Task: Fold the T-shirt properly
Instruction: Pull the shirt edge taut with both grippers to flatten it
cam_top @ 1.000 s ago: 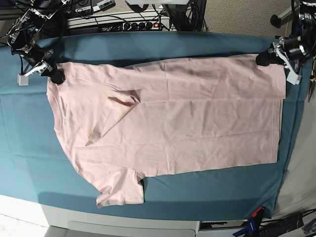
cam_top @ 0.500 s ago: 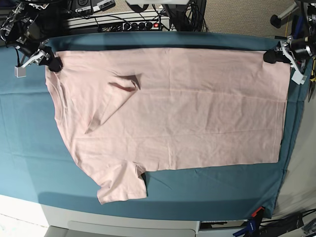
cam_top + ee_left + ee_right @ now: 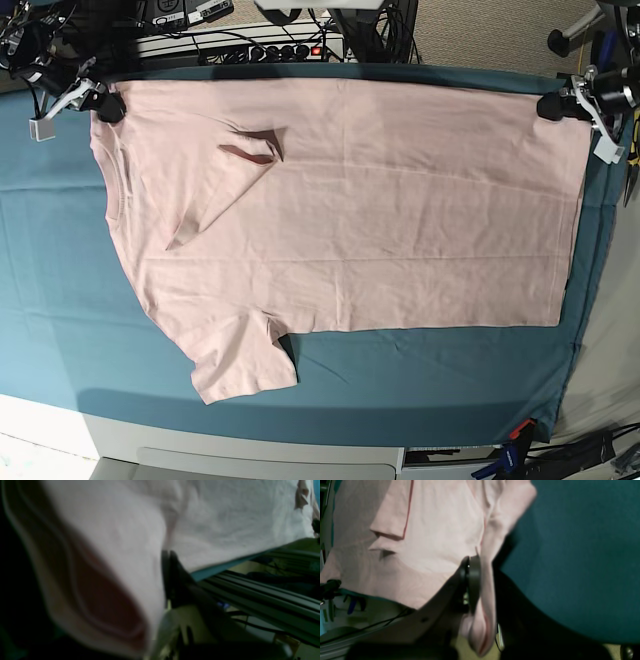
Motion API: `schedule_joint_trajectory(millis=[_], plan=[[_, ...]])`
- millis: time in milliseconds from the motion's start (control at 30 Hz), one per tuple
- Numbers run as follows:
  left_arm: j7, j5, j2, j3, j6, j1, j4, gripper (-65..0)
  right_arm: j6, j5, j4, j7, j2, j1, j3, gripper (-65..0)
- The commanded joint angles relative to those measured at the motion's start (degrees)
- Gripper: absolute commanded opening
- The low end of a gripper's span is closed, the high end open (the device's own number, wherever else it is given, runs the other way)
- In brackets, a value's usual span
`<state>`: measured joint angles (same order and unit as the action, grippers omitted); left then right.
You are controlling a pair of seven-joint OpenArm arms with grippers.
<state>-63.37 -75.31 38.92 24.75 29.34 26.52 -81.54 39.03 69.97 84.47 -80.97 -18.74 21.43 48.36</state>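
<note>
In the base view, the right claw [image 3: 100, 104] sat at 10 o'clock, clamped shut on the shoulder corner of the T-shirt [image 3: 340, 210]. The pink T-shirt lay partly folded across the teal-covered worktop [image 3: 60, 300], neck toward 9 o'clock, one sleeve [image 3: 243, 360] at 7 o'clock. The left claw [image 3: 556, 105] at 2 o'clock was pinched closed on the hem corner.

The surface [image 3: 60, 330] under me wears a teal tablecloth [image 3: 420, 375]. The T-shirt [image 3: 380, 210] lies partly folded on it between my two end effectors, one sleeve [image 3: 243, 365] lying out toward the near edge. Bare cloth shows nearer than the shirt and beyond my right end effector [image 3: 100, 103].
</note>
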Motion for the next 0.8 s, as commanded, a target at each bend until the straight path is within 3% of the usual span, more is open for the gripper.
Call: schedule_joint_trajectory(millis=[0,267,333,367,433,467,500,567,600,767], plan=[[-1.5,2.0,1.2,0.3,-0.8,0.6,-0.3,-65.0,0.2,0.9,1.0,1.0,-1.4,0.1,0.5,-65.0],[-1.5,2.0,1.2,0.3,-0.8,0.6,-0.3,-65.0,0.2,0.6,1.0,1.0,-1.4,-0.2,0.5,-65.0],[-1.2,1.5,1.2,0.3,0.9,0.6,-0.3,-65.0,0.2,-0.6,1.0,1.0,-1.4,-0.3,0.5,-65.0],[-1.3,0.8,1.2,0.3,2.6,0.6,-0.3,-60.3,0.2,-1.3,1.0,1.0,-1.4,-0.3,0.5,-65.0],[-1.6,-0.2,1.2,0.3,4.3,0.6,-0.3,-43.8,0.2,-1.7,1.0,1.0,-1.4,-0.3,0.5,-65.0],[-1.6,-0.4,1.2,0.3,4.4,0.6,-0.3,-37.8,0.2,-2.3,1.0,1.0,-1.4,-0.3,0.5,-62.3],[-1.5,-0.3,1.2,0.3,4.3,0.6,-0.3,-34.4,0.2,-3.2,1.0,1.0,-1.4,-0.3,0.5,-55.5],[-1.5,-0.3,1.3,0.3,4.4,0.7,-0.3,-33.7,0.2,-4.9,1.0,1.9,-1.4,-0.3,0.5,-43.9],[-1.6,-0.3,1.3,0.3,4.4,0.7,-0.3,-33.7,0.2,-5.2,1.0,2.6,-1.4,-0.3,0.5,-41.1],[-1.6,0.1,2.5,0.3,4.3,0.7,-0.3,-33.7,0.2,-5.1,1.0,3.2,-1.4,-0.3,0.5,-40.8]])
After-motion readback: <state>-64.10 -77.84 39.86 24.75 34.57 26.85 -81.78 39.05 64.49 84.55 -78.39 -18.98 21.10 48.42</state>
